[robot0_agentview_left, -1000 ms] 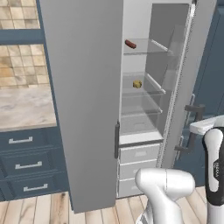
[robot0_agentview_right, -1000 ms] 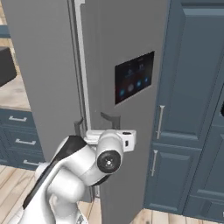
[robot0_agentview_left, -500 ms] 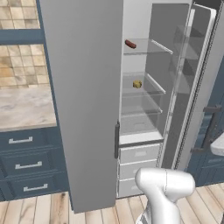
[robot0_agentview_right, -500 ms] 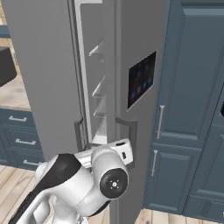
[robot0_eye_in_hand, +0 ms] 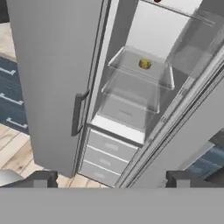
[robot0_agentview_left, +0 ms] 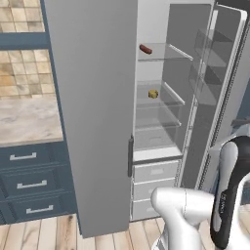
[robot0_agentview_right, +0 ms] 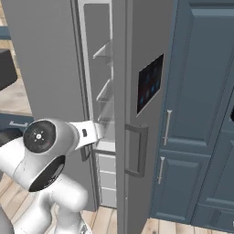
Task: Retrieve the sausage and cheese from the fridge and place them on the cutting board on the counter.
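Observation:
The fridge (robot0_agentview_left: 93, 97) stands with its left door shut and its right door (robot0_agentview_right: 132, 55) swung wide. On the top glass shelf lies the reddish-brown sausage (robot0_agentview_left: 145, 49), which peeks in at the top edge of the hand view as a dark red spot (robot0_eye_in_hand: 157, 1). One shelf lower sits the small yellowish cheese (robot0_agentview_left: 153, 93), also seen from the hand (robot0_eye_in_hand: 145, 64). My gripper (robot0_eye_in_hand: 111, 181) is open and empty, low in front of the fridge and well short of the shelves. The beige counter (robot0_agentview_left: 27, 119) lies to the left. The cutting board is out of view.
Blue-grey drawers (robot0_agentview_left: 29, 183) sit under the counter. The open door carries a dark panel (robot0_agentview_right: 150, 83) and a bar handle (robot0_agentview_right: 137, 151) and stands to my right. White fridge drawers (robot0_eye_in_hand: 109, 153) fill the bottom of the interior. Tall blue cabinets (robot0_agentview_right: 201, 114) stand beyond the door.
The right fridge door has swung from partly open to wide open. My gripper went from shut at the door's handle to open, let go, and drew back.

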### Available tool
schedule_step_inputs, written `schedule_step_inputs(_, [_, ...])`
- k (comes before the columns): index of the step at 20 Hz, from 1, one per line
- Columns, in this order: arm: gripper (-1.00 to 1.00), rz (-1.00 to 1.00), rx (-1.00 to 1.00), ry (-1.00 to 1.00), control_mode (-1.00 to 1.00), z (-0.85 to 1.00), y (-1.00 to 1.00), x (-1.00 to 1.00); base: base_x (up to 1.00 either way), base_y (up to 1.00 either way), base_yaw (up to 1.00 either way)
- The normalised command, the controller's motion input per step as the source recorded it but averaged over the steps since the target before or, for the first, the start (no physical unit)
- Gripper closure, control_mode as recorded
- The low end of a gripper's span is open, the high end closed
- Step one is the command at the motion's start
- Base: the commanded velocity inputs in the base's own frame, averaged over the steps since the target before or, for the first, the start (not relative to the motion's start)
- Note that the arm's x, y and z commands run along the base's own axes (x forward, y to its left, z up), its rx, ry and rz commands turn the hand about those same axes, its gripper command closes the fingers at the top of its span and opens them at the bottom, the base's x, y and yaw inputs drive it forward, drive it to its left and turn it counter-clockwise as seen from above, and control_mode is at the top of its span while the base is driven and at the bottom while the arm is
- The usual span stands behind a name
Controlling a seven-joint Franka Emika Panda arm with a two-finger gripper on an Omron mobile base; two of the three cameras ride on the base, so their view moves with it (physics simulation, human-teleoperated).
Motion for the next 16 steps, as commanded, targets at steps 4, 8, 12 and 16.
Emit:
schedule_step_inputs(4, [-1.0, -0.48, -0.18, 0.29, -1.0, 0.2, 0.77, 0.54, 0.0, 0.0, 0.0])
schedule_step_inputs(8, [-1.0, -0.28, -0.12, 0.28, -1.0, 0.05, 0.34, 0.67, 0.0, 0.0, 0.0])
schedule_step_inputs(12, [-1.0, -0.12, 0.0, 0.17, -1.0, 0.06, 0.05, 0.86, 0.0, 0.0, 0.0])
schedule_step_inputs(16, [-1.0, -0.11, 0.0, 0.06, -1.0, 0.27, 0.02, 0.96, 0.0, 0.0, 0.0])
